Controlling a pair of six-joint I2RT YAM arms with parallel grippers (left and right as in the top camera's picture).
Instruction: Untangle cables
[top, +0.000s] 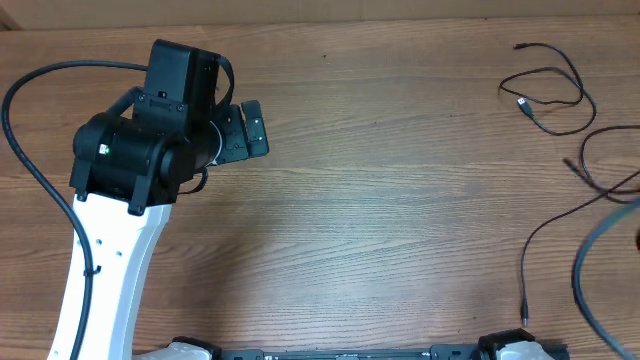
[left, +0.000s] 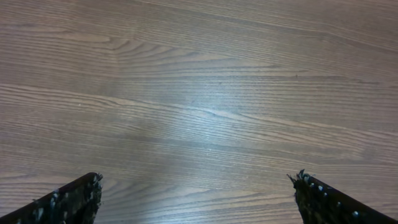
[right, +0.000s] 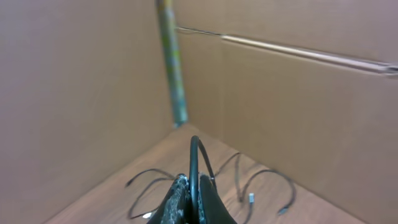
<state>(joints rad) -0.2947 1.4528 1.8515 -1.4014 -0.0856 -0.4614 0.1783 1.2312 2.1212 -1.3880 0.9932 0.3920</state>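
Far to the right of the left hand (top: 247, 128), whose fingers stand wide apart over bare wood, a looped cable (top: 522, 103) lies on the surface (top: 400, 220). Nearer the front edge lies a long cable (top: 524, 285), its long axis running back to front and its plug end pointing at the near edge. The right hand (right: 193, 190) is pinched together on a black strand (right: 192, 155) that arches upward out of its fingers.

Brown wood-grain table (top: 400, 220), carrying thin black cables (top: 522, 103) in loose loops along its right side.
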